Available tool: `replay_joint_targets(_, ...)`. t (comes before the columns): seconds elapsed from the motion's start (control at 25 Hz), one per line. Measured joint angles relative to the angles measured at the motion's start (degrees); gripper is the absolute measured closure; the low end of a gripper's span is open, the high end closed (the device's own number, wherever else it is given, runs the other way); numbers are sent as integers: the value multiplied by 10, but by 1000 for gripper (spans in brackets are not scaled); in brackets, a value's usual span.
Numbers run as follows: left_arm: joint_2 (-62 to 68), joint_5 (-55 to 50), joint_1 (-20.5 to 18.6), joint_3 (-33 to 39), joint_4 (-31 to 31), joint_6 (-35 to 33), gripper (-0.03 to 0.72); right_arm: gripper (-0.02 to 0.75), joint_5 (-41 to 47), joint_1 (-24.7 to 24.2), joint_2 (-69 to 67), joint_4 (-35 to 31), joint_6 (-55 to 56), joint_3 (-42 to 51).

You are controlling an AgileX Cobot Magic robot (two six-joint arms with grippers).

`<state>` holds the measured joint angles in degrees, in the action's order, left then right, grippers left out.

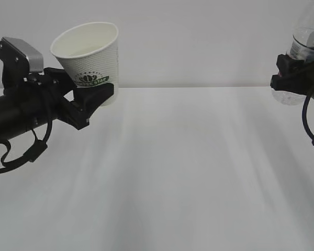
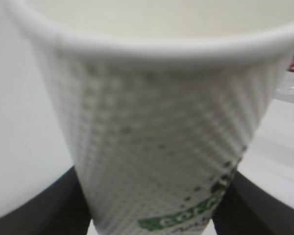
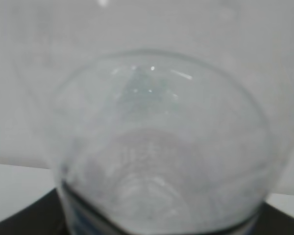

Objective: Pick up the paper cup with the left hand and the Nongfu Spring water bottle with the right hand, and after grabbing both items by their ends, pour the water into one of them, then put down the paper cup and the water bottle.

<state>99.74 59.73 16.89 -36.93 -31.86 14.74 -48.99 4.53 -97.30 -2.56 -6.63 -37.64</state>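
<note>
Over on the left, the left hand (image 1: 91,99) grips the paper cup (image 1: 90,60) near its base, held above the white table (image 1: 172,172) and tipped leftward; its visible inside looks dry. Far right, the right hand (image 1: 293,78) clamps the clear Nongfu Spring water bottle (image 1: 303,49), raised at the frame's edge.

- The matte black, tube-shaped left arm (image 1: 13,117) carries a grey-silver rounded block (image 1: 25,54) on top and a looping black cable (image 1: 21,151) beneath.
- The black angular right arm (image 1: 299,78) trails a thin black cable (image 1: 310,130).
</note>
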Motion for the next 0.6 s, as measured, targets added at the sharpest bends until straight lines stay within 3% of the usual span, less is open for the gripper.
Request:
replay_joint_targets(0.36, 1, -32, -44, 0, 9, -2, 197, 339, 0, 0, 0, 0, 0, 0)
replay_joint_targets(0.6, 1, -34, -56, 0, 49, -29, 197, 339, 0, 0, 0, 0, 0, 0)
